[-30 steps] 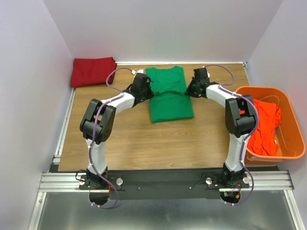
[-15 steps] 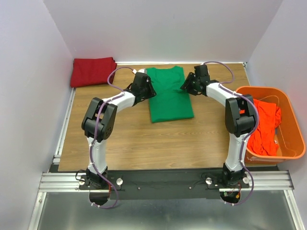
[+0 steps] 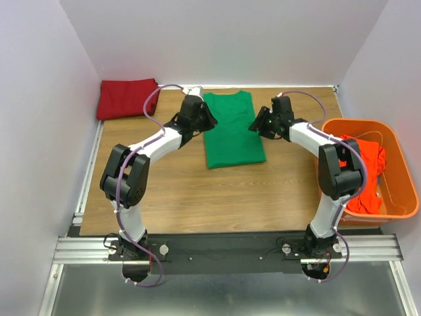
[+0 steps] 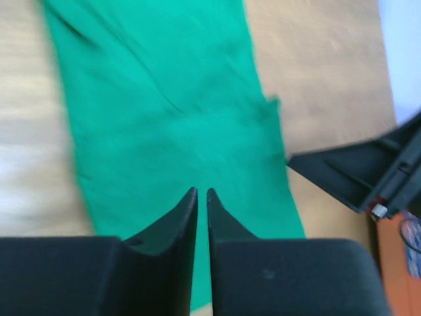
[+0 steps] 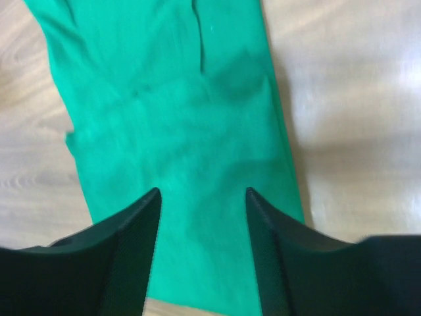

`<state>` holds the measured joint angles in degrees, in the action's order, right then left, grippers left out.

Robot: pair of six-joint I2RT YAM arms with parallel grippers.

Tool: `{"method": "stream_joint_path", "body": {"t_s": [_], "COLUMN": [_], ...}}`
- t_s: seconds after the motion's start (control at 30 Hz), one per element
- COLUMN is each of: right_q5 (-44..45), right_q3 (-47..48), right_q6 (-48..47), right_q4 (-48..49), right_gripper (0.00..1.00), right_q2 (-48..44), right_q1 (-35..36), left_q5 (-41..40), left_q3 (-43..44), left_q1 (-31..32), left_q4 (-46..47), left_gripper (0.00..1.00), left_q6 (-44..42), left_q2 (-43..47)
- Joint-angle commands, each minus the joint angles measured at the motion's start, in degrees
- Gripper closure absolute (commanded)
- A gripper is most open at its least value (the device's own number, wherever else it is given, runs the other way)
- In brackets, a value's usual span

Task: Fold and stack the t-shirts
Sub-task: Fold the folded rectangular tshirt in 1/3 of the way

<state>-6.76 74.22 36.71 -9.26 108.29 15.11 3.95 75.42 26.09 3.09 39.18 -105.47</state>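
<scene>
From above, the bright green t-shirt [image 3: 231, 131] lay folded into a tall rectangle on the far middle of the wooden table [image 3: 197, 191], neck end away from the arm bases. The left gripper [image 3: 210, 120] sat at the shirt's left edge and the right gripper [image 3: 255, 125] at its right edge, both about halfway along the fold. The dark red t-shirt [image 3: 126, 99] lay folded at the far left, on the corner of the wooden board. The bright orange-red t-shirt [image 3: 365, 172] was crumpled inside the orange plastic basket [image 3: 402, 172] at the right, well apart from the other two.

In the left wrist view, the left gripper [image 4: 202, 193] had its black fingers almost pressed together, with only a thin slit between the tips and no cloth pinched there. The green t-shirt [image 4: 164, 118] spread beneath it, blurred, and a black part of the right gripper showed past the shirt's far edge.

In the right wrist view, the right gripper [image 5: 202, 191] stood spread wide and held nothing. The green t-shirt [image 5: 171, 112] filled the gap between its fingers, with bare wood on both sides
</scene>
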Motion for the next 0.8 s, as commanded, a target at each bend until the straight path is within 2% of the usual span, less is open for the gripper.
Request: {"method": "stream_joint_path", "body": {"t_s": [0.0, 0.17, 0.37, 0.53, 0.77], "right_q5": [-2.0, -3.5, -2.3, -1.3, 0.7], "right_q3": [-8.5, -19.0, -25.2, -28.0, -29.2], "right_q6": [1.4, 3.0, 3.5, 3.9, 3.5], "right_q4": [2.3, 5.3, 5.7, 5.6, 4.4], "right_gripper": [0.42, 0.46, 0.46, 0.53, 0.53], "right_q2": [-5.4, -10.3, -12.5, -11.4, -15.9], "right_q1": [1.1, 1.3, 1.3, 1.4, 1.4], "left_q5": [4.8, 7.5, 9.1, 9.1, 8.2], "left_q3": [-6.4, -12.3, -19.1, -20.9, -23.3], "left_q1": [5.1, 9.4, 10.6, 10.6, 10.4], "left_q4": [2.7, 7.2, 12.2, 12.7, 11.8], "left_gripper": [0.90, 0.99, 1.00, 1.00, 1.00], "left_q6": [1.9, 3.7, 5.9, 5.9, 5.2], "left_q2": [1.0, -0.1, -0.3, -1.6, 0.7]}}
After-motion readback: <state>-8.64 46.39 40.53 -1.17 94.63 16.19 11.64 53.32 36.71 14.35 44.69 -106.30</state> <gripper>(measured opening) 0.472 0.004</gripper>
